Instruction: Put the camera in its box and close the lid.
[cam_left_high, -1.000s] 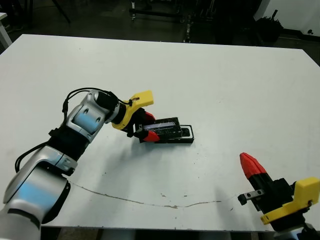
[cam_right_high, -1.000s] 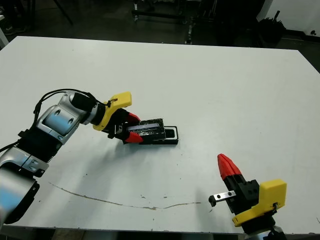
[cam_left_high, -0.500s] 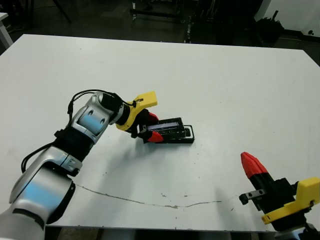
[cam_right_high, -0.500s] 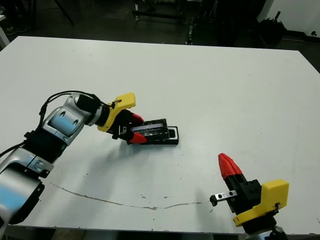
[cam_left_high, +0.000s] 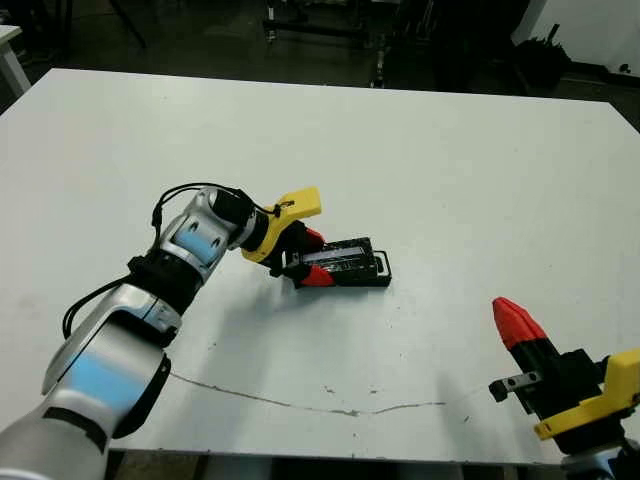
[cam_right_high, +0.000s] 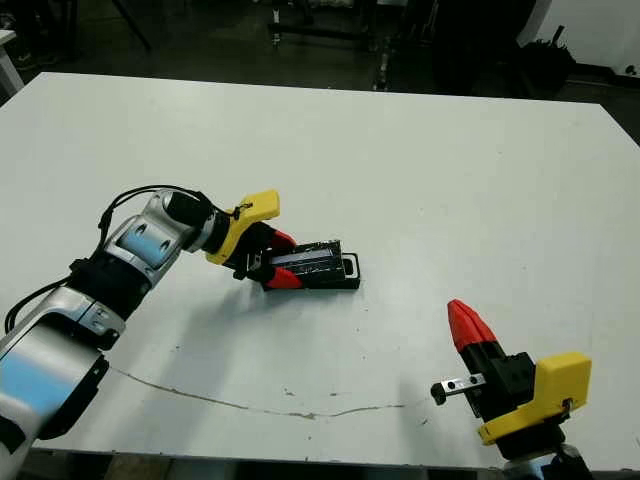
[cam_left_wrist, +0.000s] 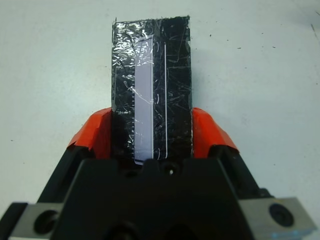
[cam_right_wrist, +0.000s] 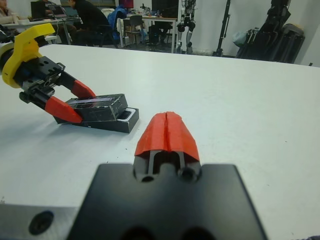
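The slim camera cannot be made out. One glossy, crinkly black lid (cam_left_high: 335, 256), pinched between the left claw's (cam_left_high: 311, 259) red fingers, tilts over one white-lined black box (cam_left_high: 376, 268). Right claw (cam_right_wrist: 166, 133), pressed closed, sits well apart.

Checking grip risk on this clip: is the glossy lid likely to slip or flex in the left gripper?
The lid looks stiff, holding flat between the left gripper fingers. Its shiny crinkly wrap could be slippery. Resting slanted on the box, it may skid.
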